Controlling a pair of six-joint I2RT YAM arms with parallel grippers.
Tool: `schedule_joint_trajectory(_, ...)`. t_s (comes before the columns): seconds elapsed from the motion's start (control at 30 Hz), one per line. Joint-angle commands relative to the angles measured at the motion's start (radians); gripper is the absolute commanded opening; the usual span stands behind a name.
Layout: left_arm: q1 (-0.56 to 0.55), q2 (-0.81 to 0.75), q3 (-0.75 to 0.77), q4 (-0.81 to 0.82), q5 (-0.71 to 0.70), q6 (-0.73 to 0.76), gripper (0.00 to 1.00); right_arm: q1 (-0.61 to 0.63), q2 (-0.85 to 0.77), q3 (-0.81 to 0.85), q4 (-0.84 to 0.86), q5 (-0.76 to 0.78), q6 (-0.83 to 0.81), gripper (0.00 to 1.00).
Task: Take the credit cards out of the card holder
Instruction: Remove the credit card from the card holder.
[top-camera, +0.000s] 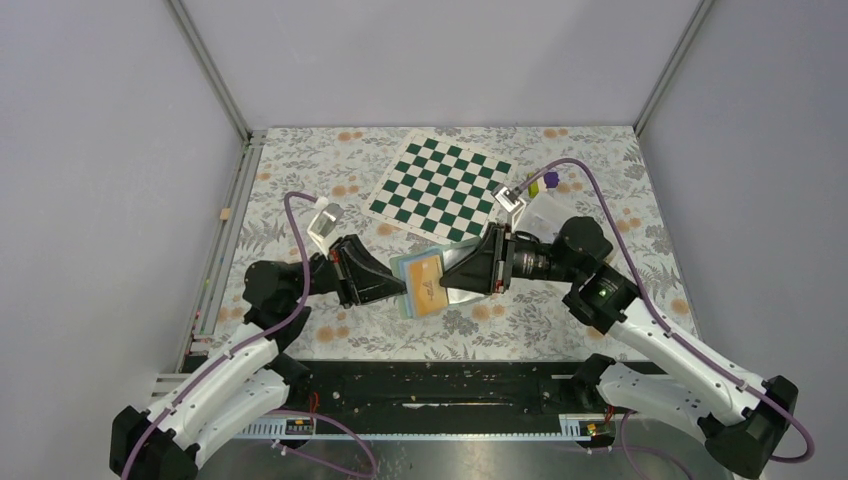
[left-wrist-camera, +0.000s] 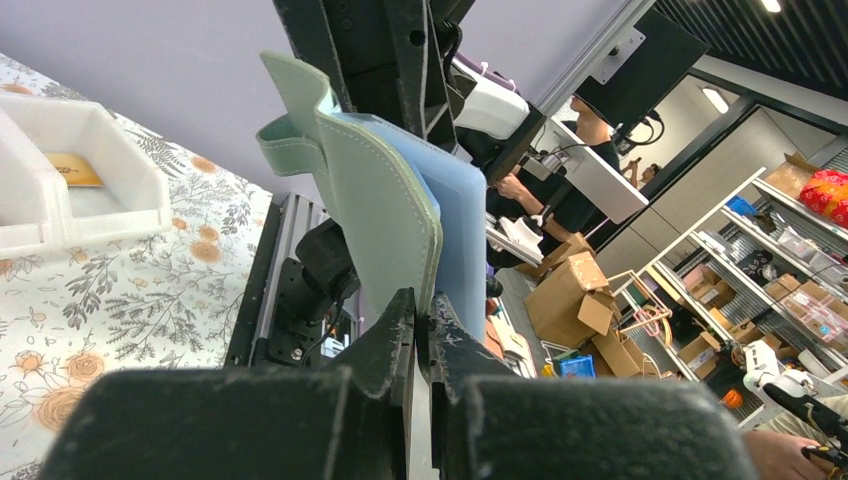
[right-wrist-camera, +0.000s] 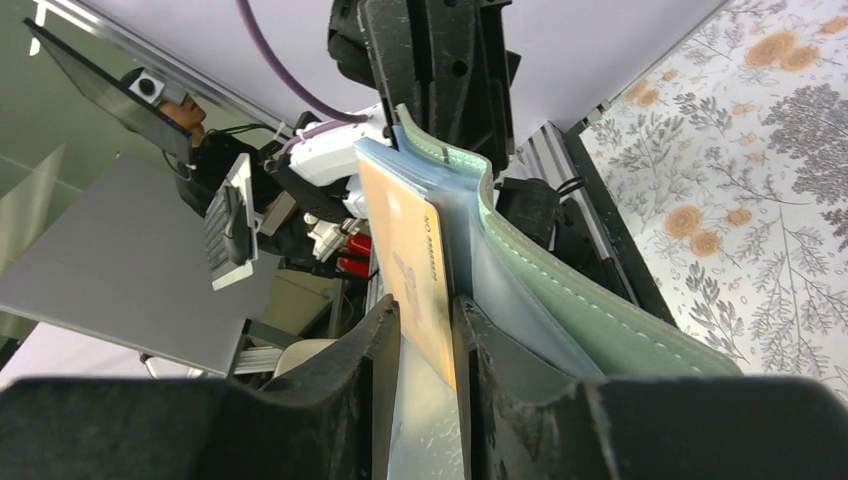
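I held the card holder (top-camera: 412, 272) up off the desk (top-camera: 300, 170), in the air just on the near side of the green-and-white chequered mat (top-camera: 440, 187), with my two tools meeting at it from either side. The holder was held roughly flat and open, its teal-green cover (left-wrist-camera: 385, 215) bowed outward and the light blue inside (left-wrist-camera: 462, 230) showing behind it.

My left tool (left-wrist-camera: 422, 312) was pressed together on the holder's left edge, its fingers (left-wrist-camera: 385, 335) pinching the teal cover and the blue lining as one.

My right tool (right-wrist-camera: 425, 330) came in from the mat's right-hand side. Its fingers (right-wrist-camera: 375, 350) stood a little apart, one on each side of the orange-yellow credit card (right-wrist-camera: 420, 260), which stuck out of the holder's blue pocket (right-wrist-camera: 500, 290) and crossed the gap between them at a slant. I could not tell whether either pad was touching the card. From above, the same card (top-camera: 428, 285) showed as an orange face lying against the open holder, between the two black tools.

A white tray (top-camera: 548, 212) sat on the desk just off the mat's right edge, and a small purple block (top-camera: 551, 180) lay near the mat's far right corner.
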Motion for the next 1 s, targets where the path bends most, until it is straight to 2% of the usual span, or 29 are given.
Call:
schedule_joint_trajectory(0.0,-0.001,0.005,0.056,-0.050,-0.022,0.062,0.00,0.005,-0.010,-0.020,0.213,-0.099,0.093,0.33)
schedule_joint_trajectory(0.13,-0.004,0.029,0.069,-0.051,-0.014,0.057,0.00,0.003,0.028,-0.042,0.363,-0.140,0.197,0.35)
schedule_joint_trajectory(0.2,-0.003,0.037,0.074,-0.066,-0.012,0.065,0.00,0.004,0.028,-0.044,0.380,-0.143,0.203,0.35)
schedule_joint_trajectory(0.53,-0.003,0.030,0.124,-0.263,-0.016,0.208,0.00,-0.007,-0.036,-0.055,0.294,-0.126,0.158,0.23)
schedule_joint_trajectory(0.73,-0.005,0.043,0.125,-0.242,-0.014,0.190,0.00,-0.006,-0.042,-0.069,0.271,-0.104,0.146,0.00)
schedule_joint_trajectory(0.97,-0.005,0.040,0.124,-0.230,-0.010,0.181,0.00,-0.010,-0.058,-0.065,0.181,-0.051,0.104,0.00)
